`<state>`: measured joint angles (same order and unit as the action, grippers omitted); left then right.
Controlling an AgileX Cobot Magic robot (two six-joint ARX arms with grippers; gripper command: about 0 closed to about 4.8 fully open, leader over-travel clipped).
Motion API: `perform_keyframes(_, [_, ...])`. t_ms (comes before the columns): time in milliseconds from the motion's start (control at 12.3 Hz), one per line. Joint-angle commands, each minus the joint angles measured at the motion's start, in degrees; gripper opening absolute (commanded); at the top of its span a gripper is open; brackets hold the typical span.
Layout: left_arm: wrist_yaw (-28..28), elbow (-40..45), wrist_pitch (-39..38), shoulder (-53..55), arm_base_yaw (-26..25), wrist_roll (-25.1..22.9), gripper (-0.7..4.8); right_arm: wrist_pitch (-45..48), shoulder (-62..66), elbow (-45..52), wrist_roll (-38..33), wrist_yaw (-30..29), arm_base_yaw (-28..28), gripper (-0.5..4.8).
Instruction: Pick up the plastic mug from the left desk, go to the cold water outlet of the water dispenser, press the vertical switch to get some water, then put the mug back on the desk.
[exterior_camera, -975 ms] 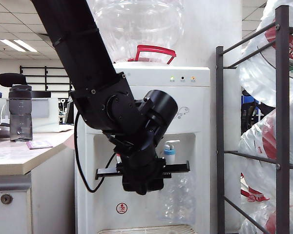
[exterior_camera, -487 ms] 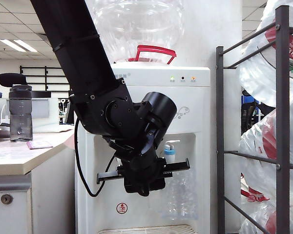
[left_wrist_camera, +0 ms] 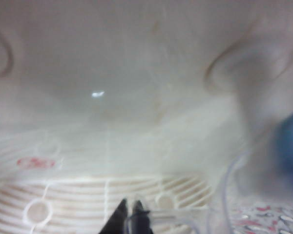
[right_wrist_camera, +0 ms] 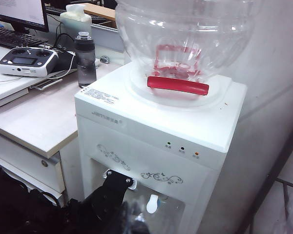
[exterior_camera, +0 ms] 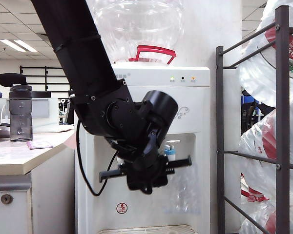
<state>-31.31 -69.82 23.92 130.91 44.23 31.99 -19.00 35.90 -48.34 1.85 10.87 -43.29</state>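
The left gripper (exterior_camera: 180,165), clamped on the plastic mug (exterior_camera: 184,187), has tipped its wrist up since a second ago, lifting the mug's rim toward the cold water outlet (exterior_camera: 169,154) in the water dispenser (exterior_camera: 185,87) alcove. Pressing the vertical switch (exterior_camera: 172,144) looks imminent. The right gripper is out of the exterior view, watching from above.

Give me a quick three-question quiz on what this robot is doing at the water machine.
1. True or false: the left gripper grips the plastic mug in the recess of the water dispenser.
2. The cold water outlet just above the mug has a band of which colour? A red, B blue, C green.
3. Short answer: is the right gripper visible in any view?

Key: 1 true. 2 B. 3 yes; its fingertips show at the bottom edge of its own wrist view.
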Motion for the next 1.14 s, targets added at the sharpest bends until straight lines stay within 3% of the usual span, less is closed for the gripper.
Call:
perform_keyframes(81, [-3.72, -0.59, 2.43, -0.96, 1.14, -0.04, -0.07, 0.79, -0.09, -0.48, 0.11, -1.62, 1.75, -0.05])
perform_keyframes(487, [-4.57, 0.28, 1.01, -0.96, 2.49, -0.02, -0.07, 0.72, -0.04, -0.48, -0.42, -4.44, 4.55, -0.05])
perform_keyframes(812, [-4.48, 0.35, 0.94, -0.98, 2.49, -0.04, -0.07, 0.66, 5.35, -0.48, -6.47, -14.88, 7.82, -0.05])
perform_keyframes(1137, [-2.99, 0.37, 1.01, -0.98, 2.40, -0.04, -0.07, 1.99, 17.35, -0.48, -9.97, -25.00, 16.81, -0.05])
